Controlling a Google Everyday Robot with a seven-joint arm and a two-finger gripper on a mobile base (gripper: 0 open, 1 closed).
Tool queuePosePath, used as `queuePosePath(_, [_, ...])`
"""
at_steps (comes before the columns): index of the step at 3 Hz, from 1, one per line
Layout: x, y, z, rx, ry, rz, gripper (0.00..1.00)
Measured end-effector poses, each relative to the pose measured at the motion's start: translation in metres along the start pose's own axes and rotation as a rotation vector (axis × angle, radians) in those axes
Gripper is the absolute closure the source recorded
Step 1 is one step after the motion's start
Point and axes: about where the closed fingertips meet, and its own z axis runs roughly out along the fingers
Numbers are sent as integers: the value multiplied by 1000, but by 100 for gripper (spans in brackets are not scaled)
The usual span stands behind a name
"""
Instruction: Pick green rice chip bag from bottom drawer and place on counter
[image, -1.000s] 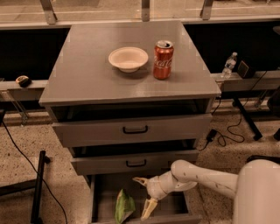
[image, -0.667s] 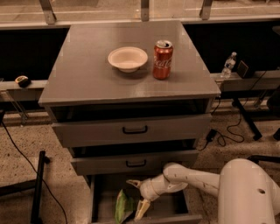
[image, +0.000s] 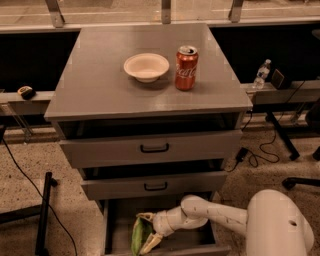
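Gripper sat low in the bottom drawer, right at the green rice chip bag; touching or just beside couldn't be told. Gripper covered the bag's right side, and its print was unreadable. Drawer's rear was hidden under the middle drawer, its front cut by the bottom edge. Robot body was cropped bottom right. Dark object far left was too small to identify.

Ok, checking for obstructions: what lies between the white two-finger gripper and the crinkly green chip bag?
Nothing, in the camera view: the gripper, down in the grey bottom drawer, has its open fingers spread right at the green rice chip bag.
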Motion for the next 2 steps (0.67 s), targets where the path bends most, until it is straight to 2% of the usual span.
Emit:
queuePosePath(1, [-4, 6, 23, -24, -35, 15, 50])
queuePosePath(2, [-8, 9, 29, -10, -54, -4, 73])
